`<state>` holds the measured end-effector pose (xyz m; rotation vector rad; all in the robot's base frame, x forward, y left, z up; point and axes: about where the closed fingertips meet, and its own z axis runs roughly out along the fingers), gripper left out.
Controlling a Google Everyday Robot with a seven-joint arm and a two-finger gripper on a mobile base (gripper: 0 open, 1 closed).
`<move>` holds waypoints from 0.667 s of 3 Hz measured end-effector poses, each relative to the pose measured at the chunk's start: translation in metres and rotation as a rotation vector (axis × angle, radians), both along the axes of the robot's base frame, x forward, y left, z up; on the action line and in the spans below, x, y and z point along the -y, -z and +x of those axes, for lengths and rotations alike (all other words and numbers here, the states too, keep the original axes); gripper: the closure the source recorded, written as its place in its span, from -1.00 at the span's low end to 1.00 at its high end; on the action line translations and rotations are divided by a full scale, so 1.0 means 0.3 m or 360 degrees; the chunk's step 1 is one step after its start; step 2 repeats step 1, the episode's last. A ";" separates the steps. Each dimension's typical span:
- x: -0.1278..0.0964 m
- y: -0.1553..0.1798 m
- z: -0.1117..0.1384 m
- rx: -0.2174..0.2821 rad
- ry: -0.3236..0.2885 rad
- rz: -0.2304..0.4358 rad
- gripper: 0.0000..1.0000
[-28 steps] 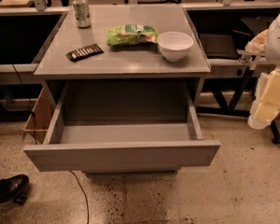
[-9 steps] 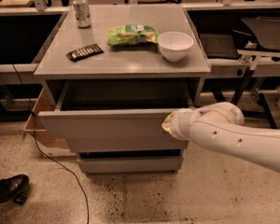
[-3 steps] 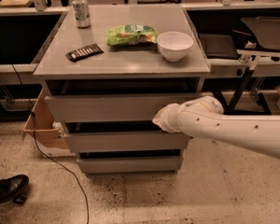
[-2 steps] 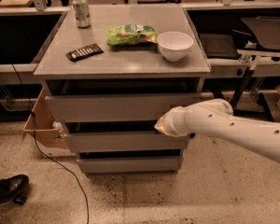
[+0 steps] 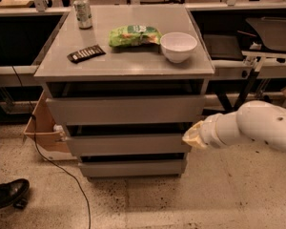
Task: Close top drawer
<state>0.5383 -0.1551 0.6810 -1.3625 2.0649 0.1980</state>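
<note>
Fingers: together. The gripper point(image 5: 193, 135) hangs just beside the middle drawer's point(image 5: 126, 144) right end. The top drawer point(image 5: 124, 109) sits pushed in under the surface point(image 5: 133, 61).

Drawers: three: top drawer point(image 5: 125, 109), middle drawer point(image 5: 128, 144), bottom drawer point(image 5: 132, 168)
Can point(image 5: 83, 12): one
Bowl point(image 5: 178, 46): one
Green bag point(image 5: 134, 36): one
Black bar point(image 5: 86, 54): one
Gripper point(image 5: 191, 137): one, beside the middle drawer's right end
</note>
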 end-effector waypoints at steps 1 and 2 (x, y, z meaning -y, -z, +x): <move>0.052 0.002 -0.037 0.0002 -0.0027 -0.0031 1.00; 0.052 0.002 -0.037 0.0002 -0.0027 -0.0031 1.00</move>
